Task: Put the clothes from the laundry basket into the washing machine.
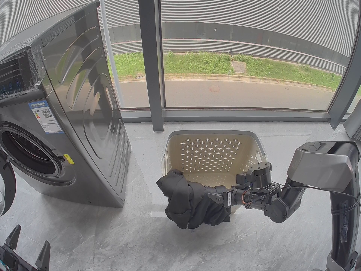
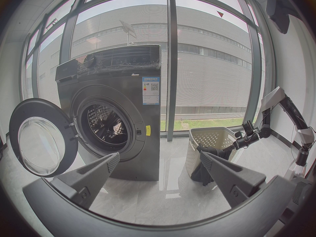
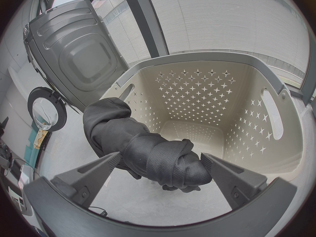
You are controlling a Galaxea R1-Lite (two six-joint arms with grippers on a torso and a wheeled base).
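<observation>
A dark grey garment [image 1: 191, 204] hangs bunched over the near rim of the cream laundry basket [image 1: 210, 133], between the fingers of my right gripper [image 1: 213, 198], which is open around it. In the right wrist view the cloth [image 3: 148, 148] fills the gap between the fingers, with the basket [image 3: 197, 58] behind it and only its bare inside showing. The grey washing machine [image 1: 56, 132] stands to the left, its round door [image 2: 41, 145] swung open and the drum [image 2: 105, 125] exposed. My left gripper [image 1: 28, 251] sits low at the near left, open and holding nothing, facing the machine.
Floor-to-ceiling windows with a dark pillar [image 1: 150, 57] stand right behind the basket and machine. Pale marble floor [image 1: 143, 238] lies open between basket, machine and me. The open door [image 1: 5, 185] juts out at the far left near my left arm.
</observation>
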